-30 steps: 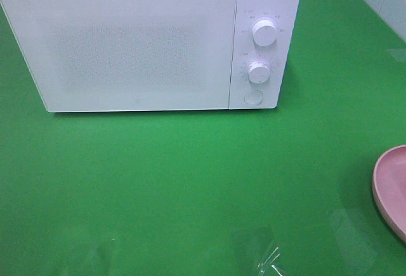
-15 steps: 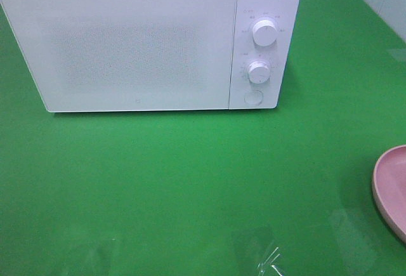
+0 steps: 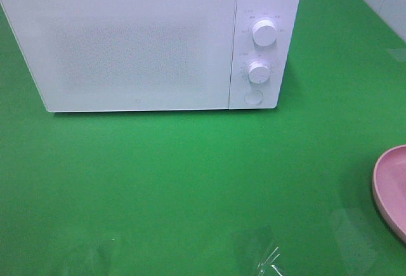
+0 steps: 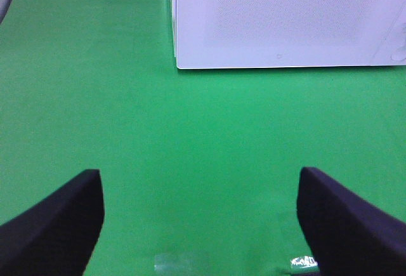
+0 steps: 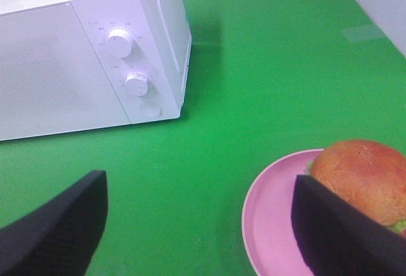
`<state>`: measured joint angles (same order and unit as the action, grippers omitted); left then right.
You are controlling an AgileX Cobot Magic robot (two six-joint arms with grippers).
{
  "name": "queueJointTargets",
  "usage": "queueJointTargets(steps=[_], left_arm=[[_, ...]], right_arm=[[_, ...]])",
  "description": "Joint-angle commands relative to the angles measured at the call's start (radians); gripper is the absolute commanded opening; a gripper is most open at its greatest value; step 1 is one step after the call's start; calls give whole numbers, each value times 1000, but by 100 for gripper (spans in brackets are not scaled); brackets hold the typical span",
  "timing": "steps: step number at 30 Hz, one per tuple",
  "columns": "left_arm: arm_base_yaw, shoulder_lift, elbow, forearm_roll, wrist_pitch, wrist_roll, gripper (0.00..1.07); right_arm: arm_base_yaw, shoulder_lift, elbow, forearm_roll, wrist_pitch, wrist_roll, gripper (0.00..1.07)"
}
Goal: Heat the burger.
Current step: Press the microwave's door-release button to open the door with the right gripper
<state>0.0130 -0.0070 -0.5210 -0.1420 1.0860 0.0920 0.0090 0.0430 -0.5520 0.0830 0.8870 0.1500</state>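
Exterior high view: a white microwave (image 3: pixel 149 41) stands at the far side of a green table (image 3: pixel 190 181), its door shut; two round knobs, an upper knob (image 3: pixel 264 32) and a lower knob (image 3: pixel 259 72), sit on its right-hand panel, with a round button (image 3: pixel 254 97) below them; at the right edge of this view only part of a shallow pink plate (image 3: pixel 390 187) shows; a scrap of clear shiny film (image 3: pixel 266 257) lies near the front edge; neither arm appears in this view.

Left wrist view: the left gripper (image 4: pixel 200 181) hangs over bare green surface, its two dark fingers (image 4: pixel 57 225) spread wide apart with nothing between them; the microwave's closed door lies ahead of it.

Right wrist view: the right gripper (image 5: pixel 200 181) is likewise released, its jaws wide and empty; the burger (image 5: pixel 361 177), with its glossy golden-brown bun and a little green lettuce showing, rests on the pink plate, just beside one dark finger (image 5: pixel 342 238); whether that finger touches it I cannot tell; the plate sits well apart from the microwave, off to its right and nearer the front.
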Motion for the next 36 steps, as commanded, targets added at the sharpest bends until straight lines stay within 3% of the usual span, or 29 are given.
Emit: queueJointTargets(steps=[1,5,36], left_arm=[[0,-4,2,0,-16,-7,76],[0,-4,2,0,-16,-7,76],[0,-4,2,0,-16,-7,76]], right_arm=[[-5,51,-8,14,-25,5,75],[-5,176,-8,13,-109,-3,75],[-5,651,-6,-102,-598,-3,73]])
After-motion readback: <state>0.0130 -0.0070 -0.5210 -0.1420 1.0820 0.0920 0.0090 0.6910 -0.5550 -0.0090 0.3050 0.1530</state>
